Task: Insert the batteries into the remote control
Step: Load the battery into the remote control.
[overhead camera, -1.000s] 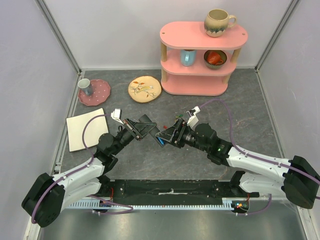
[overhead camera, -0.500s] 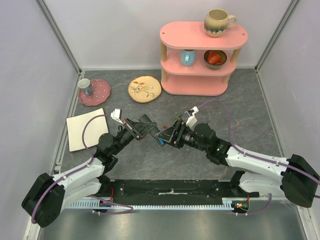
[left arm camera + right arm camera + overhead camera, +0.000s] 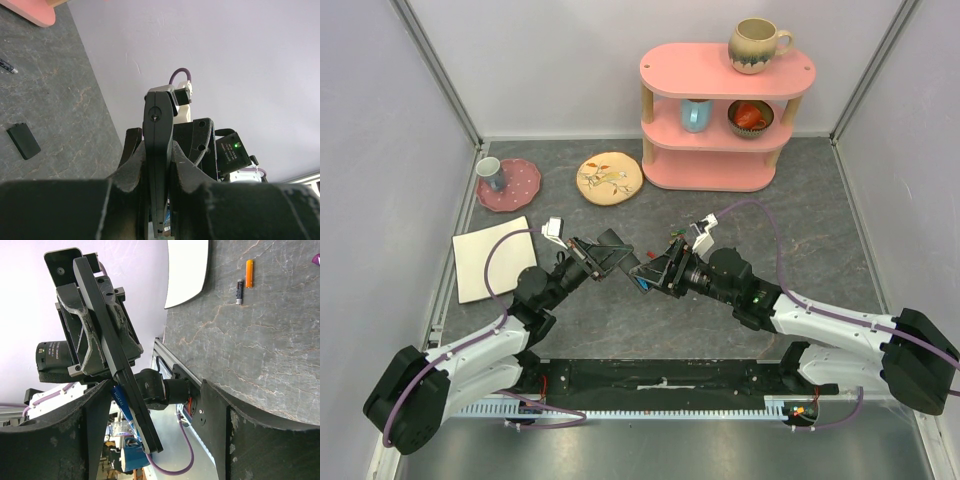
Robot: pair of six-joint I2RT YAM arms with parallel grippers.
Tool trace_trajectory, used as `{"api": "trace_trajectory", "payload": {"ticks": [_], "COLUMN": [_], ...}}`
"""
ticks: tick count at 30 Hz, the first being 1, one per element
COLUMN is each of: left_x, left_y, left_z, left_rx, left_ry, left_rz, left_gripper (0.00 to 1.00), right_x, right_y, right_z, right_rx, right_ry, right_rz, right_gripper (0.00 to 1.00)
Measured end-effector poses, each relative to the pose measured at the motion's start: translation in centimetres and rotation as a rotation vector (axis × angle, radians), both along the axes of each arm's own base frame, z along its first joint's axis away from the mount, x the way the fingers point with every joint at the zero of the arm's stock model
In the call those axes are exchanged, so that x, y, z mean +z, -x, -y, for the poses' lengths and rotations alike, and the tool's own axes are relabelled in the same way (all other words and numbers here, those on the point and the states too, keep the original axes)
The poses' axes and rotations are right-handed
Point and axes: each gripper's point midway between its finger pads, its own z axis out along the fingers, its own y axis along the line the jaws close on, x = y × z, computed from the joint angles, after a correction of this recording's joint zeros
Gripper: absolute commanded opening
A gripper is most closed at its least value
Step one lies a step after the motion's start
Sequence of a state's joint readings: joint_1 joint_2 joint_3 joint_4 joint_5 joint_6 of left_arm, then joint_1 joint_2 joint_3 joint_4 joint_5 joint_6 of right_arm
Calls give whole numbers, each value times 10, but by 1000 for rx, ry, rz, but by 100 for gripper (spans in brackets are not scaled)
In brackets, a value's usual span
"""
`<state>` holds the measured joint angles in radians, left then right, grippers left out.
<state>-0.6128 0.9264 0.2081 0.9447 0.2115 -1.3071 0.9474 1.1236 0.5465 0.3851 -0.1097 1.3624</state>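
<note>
Top external, L to R: white mat [image 3: 492, 258] lies well left of the remote control [image 3: 612, 246]. L gripper [image 3: 601, 254] is clamped on the remote, holding it up off the table [image 3: 800, 220]. L wrist cam shows the remote edge-on, pinched btwn both fingers [image 3: 190, 176]. Just right of the remote's end is a blue battery [image 3: 642, 284], at the tip of the R gripper [image 3: 653, 272]. R wrist cam: R claw's fingers [image 3: 65, 440] are spread wide. The remote crosses the gap close to one finger, w/ the blue battery against the remote's lower part. Can't tell if either finger touches it. Past the remote, on the table: orange battery [image 3: 249, 273] & dark battery [image 3: 239, 291], near each other, not touching. Small black flat piece [image 3: 23, 141] lies on the table, apart from the remote.
</note>
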Motion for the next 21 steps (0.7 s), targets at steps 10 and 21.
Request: {"api": "trace_trajectory", "payload": {"ticks": [10,21], "left_x": [6,4], "left_y": [-1,-2], "left_z": [1,2], "left_rx": [2,2], "left_ry": [1,-12], "left_rz": [19,14], "left_gripper": [2,2], "right_x": [-1,3], "right_y": [3,4], "right_z": [-1,-2], "right_rx": [8,15], "right_ry": [-4,-27], "right_rz": [-6,4], "right_gripper": [77,60]}}
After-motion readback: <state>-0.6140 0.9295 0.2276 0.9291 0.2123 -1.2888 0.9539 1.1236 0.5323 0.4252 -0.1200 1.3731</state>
